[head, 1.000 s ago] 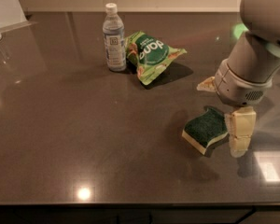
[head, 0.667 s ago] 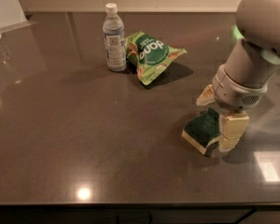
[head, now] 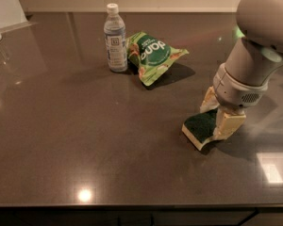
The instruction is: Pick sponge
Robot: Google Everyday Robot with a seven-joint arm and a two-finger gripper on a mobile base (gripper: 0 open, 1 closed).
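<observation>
Sponge (head: 198, 126) is seen lying flat on the dark countertop (head: 85, 140), green side up, right of centre. Its right end is met by the gripper (head: 218, 119), which is positioned directly over it; whether the gripper is clamped on the sponge or parted cannot be told. A water bottle (head: 115, 39) and a green snack bag (head: 153, 55) are placed side by side, well apart from the sponge.

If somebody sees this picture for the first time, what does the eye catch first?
The big pale robot arm at the right, with its gripper down at the sponge on the dark counter, right of centre. Next, the green snack bag and the water bottle standing beside it at the back.
</observation>
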